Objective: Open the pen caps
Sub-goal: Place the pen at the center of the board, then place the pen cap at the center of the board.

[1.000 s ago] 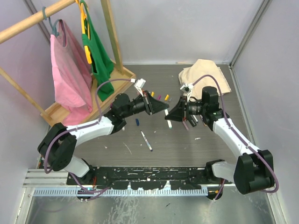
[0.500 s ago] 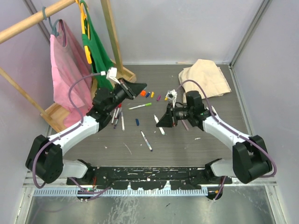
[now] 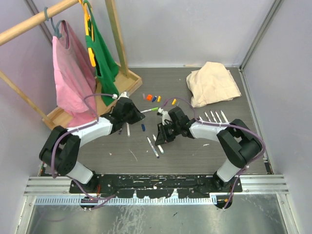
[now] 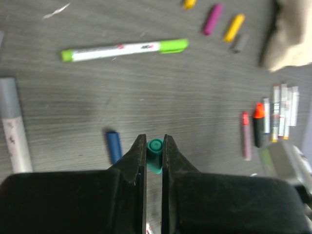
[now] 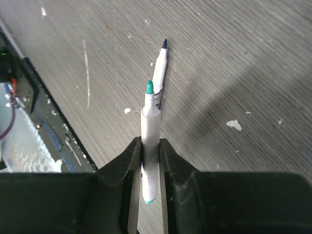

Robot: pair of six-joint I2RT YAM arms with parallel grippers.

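**Entry: pen-cap station, three views**

**Left wrist view only**
- You see the left fingers [image 4: 141, 148] pinching a teal cap [image 4: 155, 157] at their tips, its round end toward the lens. The overhead view hides this cap behind the arm.
- A blue cap [image 4: 113, 146] lies on the surface [image 4: 146, 92] just at 9 o'clock of the fingers.
- At 12 o'clock lies a green-capped pen [image 4: 124, 49].
- At 1 o'clock are the loose caps [image 4: 213, 18]: yellow, purple, yellow and grey.
- At 3 o'clock is a row of white pens [image 4: 282, 114], with an orange-tipped black marker [image 4: 258, 127] just beside it.

**Right wrist view only**
- You see the right fingers [image 5: 135, 148] pinching a white barrel [image 5: 150, 127]. Its teal tip is bare and points to 12 o'clock.
- Beyond it a dark-tipped pen [image 5: 160, 70], also uncapped, lies flat.
- The black base rail [image 5: 29, 83] runs along at 9 o'clock.

**Overhead view only**
- Both arms reach in to mid-surface, their fingers near each other but apart.
- An orange cap [image 3: 149, 97] heads a short line of caps at 12 o'clock of the arms.

**Surface and room**
- The surface is grey wood-grain, scuffed with white flecks.
- The walls are pale.
- A wooden clothes rack [image 3: 116, 44] stands at 10 o'clock, carrying a pink garment [image 3: 73, 73] and a green garment [image 3: 103, 56].
- A beige cloth [image 3: 213, 83] is heaped at 1 o'clock.
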